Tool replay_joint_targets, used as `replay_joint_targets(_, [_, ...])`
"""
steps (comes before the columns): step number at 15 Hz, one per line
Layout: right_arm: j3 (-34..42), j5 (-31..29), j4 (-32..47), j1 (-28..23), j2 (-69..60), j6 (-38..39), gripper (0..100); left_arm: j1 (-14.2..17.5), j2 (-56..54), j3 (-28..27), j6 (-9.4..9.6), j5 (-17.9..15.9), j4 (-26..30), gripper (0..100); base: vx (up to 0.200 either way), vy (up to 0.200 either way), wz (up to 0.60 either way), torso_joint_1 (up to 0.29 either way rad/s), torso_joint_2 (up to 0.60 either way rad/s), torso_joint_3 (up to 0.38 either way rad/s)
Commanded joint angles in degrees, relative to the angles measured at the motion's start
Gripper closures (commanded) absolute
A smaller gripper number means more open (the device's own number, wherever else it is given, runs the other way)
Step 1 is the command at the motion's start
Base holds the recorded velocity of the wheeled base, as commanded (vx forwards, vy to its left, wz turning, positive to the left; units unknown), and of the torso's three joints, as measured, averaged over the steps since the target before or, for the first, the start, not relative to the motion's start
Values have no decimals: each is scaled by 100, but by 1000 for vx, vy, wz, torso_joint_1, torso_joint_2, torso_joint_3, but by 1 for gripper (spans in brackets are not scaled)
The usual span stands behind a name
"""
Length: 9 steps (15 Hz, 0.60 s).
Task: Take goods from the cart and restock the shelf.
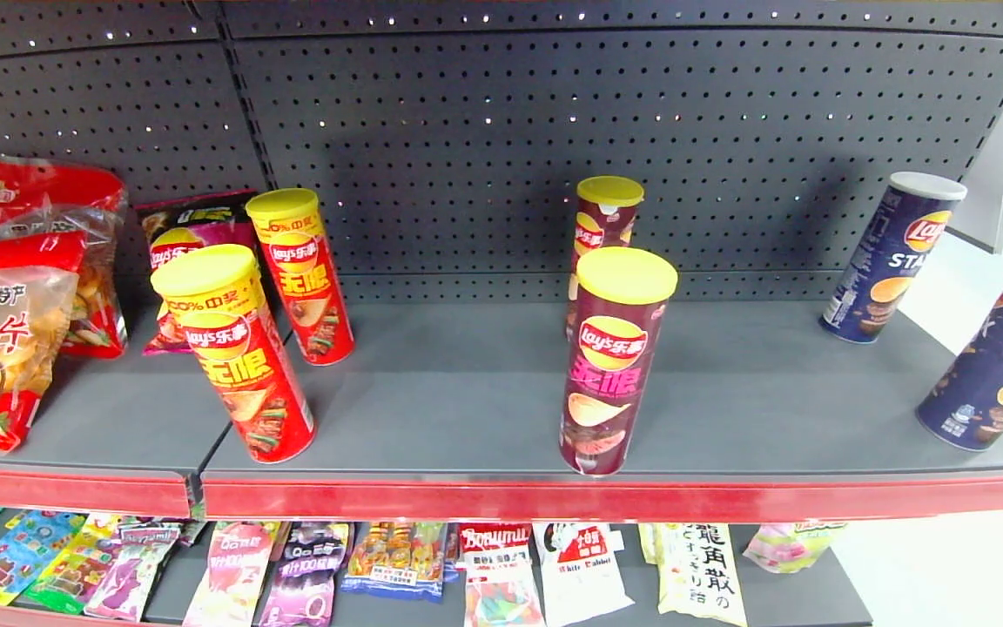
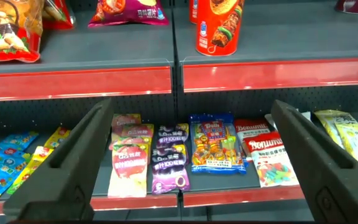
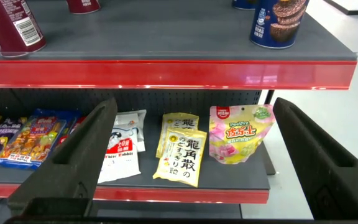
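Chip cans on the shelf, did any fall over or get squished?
No, nothing looks wrong. The two red cans, two maroon cans and two blue cans all stand upright on the shelf, with nothing dented or spilled.

A grey shelf (image 1: 467, 383) with a red front edge is being shown across the middle of the frame. At centre left, a front red can (image 1: 236, 353) and a rear red can (image 1: 301, 274), both with yellow lids, are being kept upright, one just behind the other. Near the centre, a front maroon can (image 1: 615, 361) is being stood at the edge, partly hiding a rear maroon can (image 1: 604, 218). At the right, two blue cans (image 1: 889, 257) are being kept well apart, the nearer one cut off by the frame edge. At the left, red snack bags (image 1: 1, 340) and a purple bag (image 1: 184, 235) are being propped upright. Along the bottom, flat packets (image 1: 501, 566) are being laid in a row on a lower shelf (image 1: 802, 601).
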Motion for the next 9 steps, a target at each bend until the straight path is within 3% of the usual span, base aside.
replay_joint_targets(1, [0, 2, -5, 1, 7, 4, 0, -5, 30, -6, 15, -16, 8, 0, 0, 0, 0, 0, 0, 0])
replay_joint_targets(4, [0, 2, 4, 1, 7, -5, 0, -49, 171, 3, 15, -16, -1, 0, 0, 0, 0, 0, 0, 0])
replay_joint_targets(6, [0, 2, -5, 1, 7, 13, 0, -49, 188, -304, 50, -456, -185, 0, 0, 0, 0, 0, 0, 0])
replay_joint_targets(7, [0, 2, -5, 1, 7, 13, 0, -260, 1393, -1676, -108, -834, -317, 0, 0, 0, 0, 0, 0, 0])
replay_joint_targets(8, [0, 2, -5, 1, 7, 22, 0, -409, 2201, -2660, -179, -1001, -344, 0, 0, 0, 0, 0, 0, 0])
replay_joint_targets(9, [0, 2, -5, 1, 7, 22, 0, -541, 3150, -3592, -144, -1273, -352, 0, 0, 0, 0, 0, 0, 0])
